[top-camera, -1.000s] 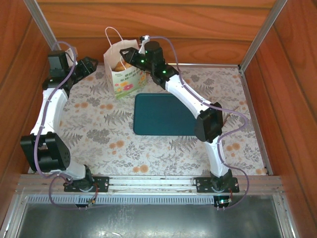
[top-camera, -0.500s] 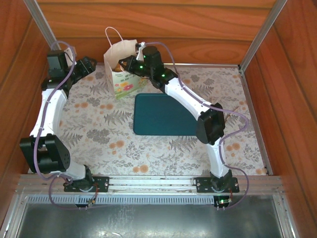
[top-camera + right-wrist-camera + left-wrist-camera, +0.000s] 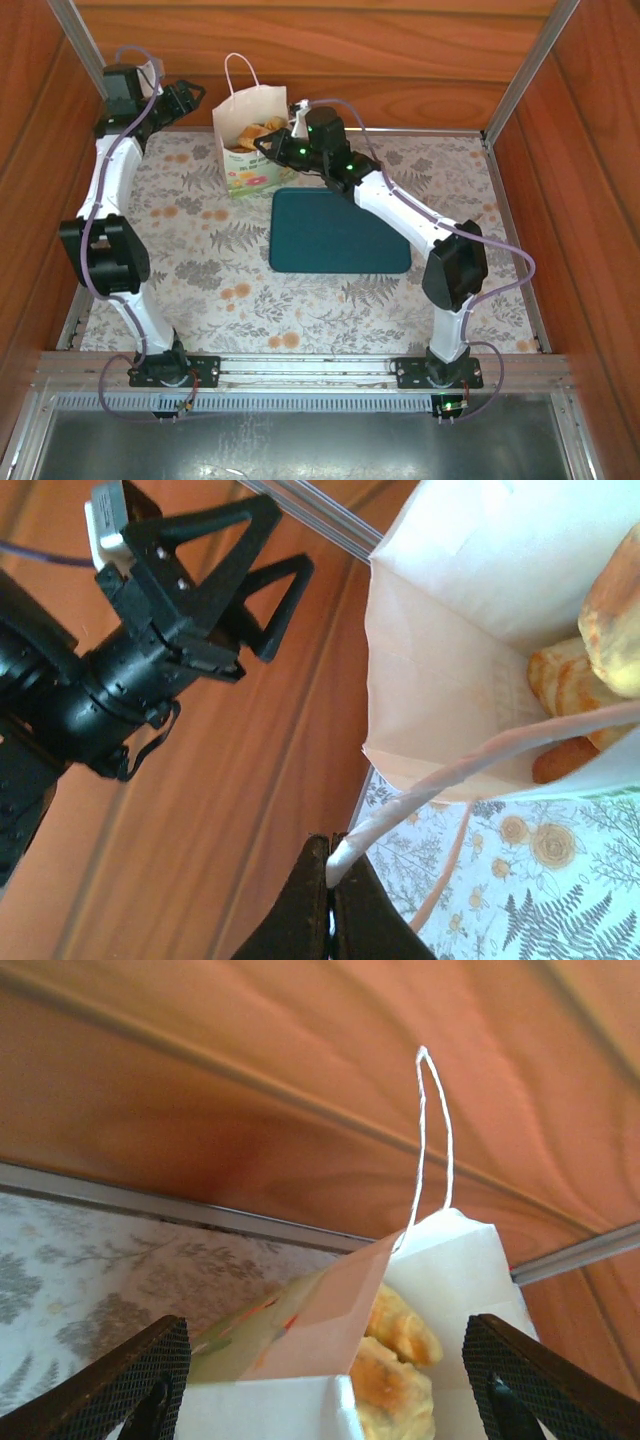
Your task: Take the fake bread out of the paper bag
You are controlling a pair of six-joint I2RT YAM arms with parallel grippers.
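The white paper bag [image 3: 248,150] with a green flowered lower panel stands upright at the back of the table, its mouth open. Golden fake bread [image 3: 250,132] lies inside it. My right gripper [image 3: 268,145] is at the bag's right rim, shut on one white cord handle [image 3: 450,775]; the pinch shows in the right wrist view, gripper [image 3: 331,875]. More bread [image 3: 565,680] sits in the bag [image 3: 470,600] there. My left gripper [image 3: 188,98] hovers open just left of the bag. From its wrist, the bag [image 3: 450,1270] and bread [image 3: 400,1335] lie between the spread fingers [image 3: 135,1375] of the left gripper [image 3: 322,1370].
A dark teal mat [image 3: 340,232] lies flat in the table's middle, in front of the bag. Wooden walls [image 3: 400,60] close in the back and sides, close behind the bag. The bag's other cord handle [image 3: 240,70] sticks up against the back wall.
My right gripper has shut on the bag's cord handle. The left arm has stretched toward the back wall, bringing its open gripper closer to the bag. The bag has shifted slightly.
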